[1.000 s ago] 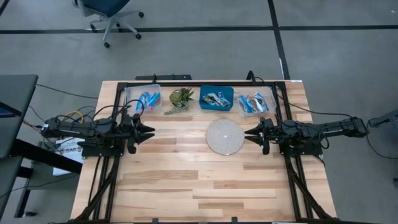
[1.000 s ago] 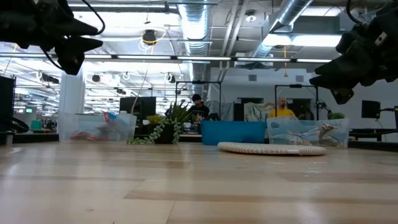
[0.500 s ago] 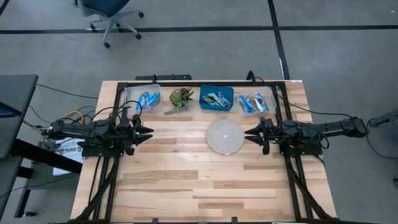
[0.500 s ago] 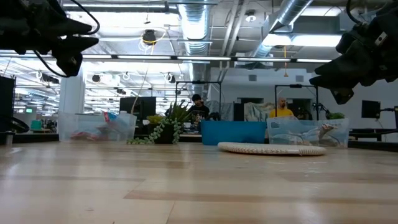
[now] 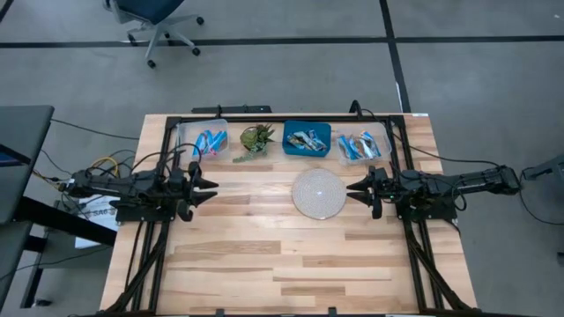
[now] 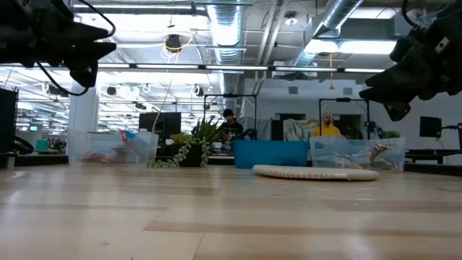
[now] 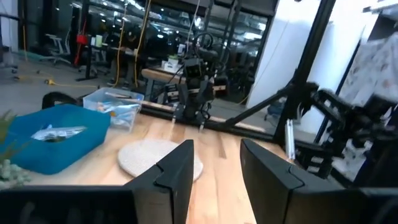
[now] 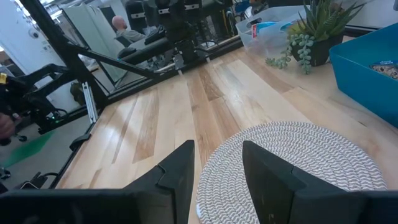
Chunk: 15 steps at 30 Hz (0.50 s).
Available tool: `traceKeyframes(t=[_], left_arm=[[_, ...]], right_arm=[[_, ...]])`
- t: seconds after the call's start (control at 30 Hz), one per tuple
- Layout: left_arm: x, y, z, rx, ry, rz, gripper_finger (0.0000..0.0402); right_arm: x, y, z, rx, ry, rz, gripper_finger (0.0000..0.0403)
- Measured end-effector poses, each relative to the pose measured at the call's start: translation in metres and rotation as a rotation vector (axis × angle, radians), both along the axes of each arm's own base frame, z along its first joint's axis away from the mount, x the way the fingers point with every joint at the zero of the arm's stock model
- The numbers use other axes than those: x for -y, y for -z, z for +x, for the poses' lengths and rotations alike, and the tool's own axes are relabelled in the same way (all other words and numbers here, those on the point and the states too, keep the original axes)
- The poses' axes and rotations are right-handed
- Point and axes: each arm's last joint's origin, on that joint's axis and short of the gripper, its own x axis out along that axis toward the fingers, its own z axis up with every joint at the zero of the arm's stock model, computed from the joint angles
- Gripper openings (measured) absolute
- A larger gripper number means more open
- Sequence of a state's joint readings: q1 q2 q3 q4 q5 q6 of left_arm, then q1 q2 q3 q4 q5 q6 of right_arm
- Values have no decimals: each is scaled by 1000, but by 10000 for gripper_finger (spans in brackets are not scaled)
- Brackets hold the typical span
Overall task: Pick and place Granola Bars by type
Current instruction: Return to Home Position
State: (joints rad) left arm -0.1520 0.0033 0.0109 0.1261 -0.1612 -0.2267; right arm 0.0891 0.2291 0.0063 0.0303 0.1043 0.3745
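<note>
Granola bars lie in three bins along the table's far edge: blue-wrapped ones (image 5: pixel 210 139) in a clear bin at the left, darker ones (image 5: pixel 305 138) in a blue bin (image 5: pixel 324 132), and light blue ones (image 5: pixel 359 145) in a clear bin at the right. My left gripper (image 5: pixel 211 187) hovers open over the table's left side, pointing level toward the right, with nothing between its fingers (image 7: pixel 181 167). My right gripper (image 5: pixel 351 188) hovers open at the right, facing it, beside a round pale mat (image 5: pixel 318 194); its fingers (image 8: pixel 180 168) hold nothing.
A green potted plant (image 5: pixel 256 139) stands between the left clear bin and the blue bin. The woven mat lies flat right of the table's centre. Bare wood stretches across the near half of the table (image 5: pixel 264 264). People sit in the room beyond the far edge.
My left gripper has rolled a little about its own axis and its nose has come up to level, while staying over the table's left side. Its finger gap looks the same.
</note>
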Motion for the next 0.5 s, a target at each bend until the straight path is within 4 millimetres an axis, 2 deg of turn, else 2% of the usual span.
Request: traceKeyframes(t=[0.3, 0.5], left_arm=[[2, 8, 1, -84, 58, 134, 123], [3, 9, 1, -87, 93, 149, 123]], right_arm=[[0, 0, 0, -1, -1, 0, 127], [0, 0, 0, 0, 0, 0, 127]])
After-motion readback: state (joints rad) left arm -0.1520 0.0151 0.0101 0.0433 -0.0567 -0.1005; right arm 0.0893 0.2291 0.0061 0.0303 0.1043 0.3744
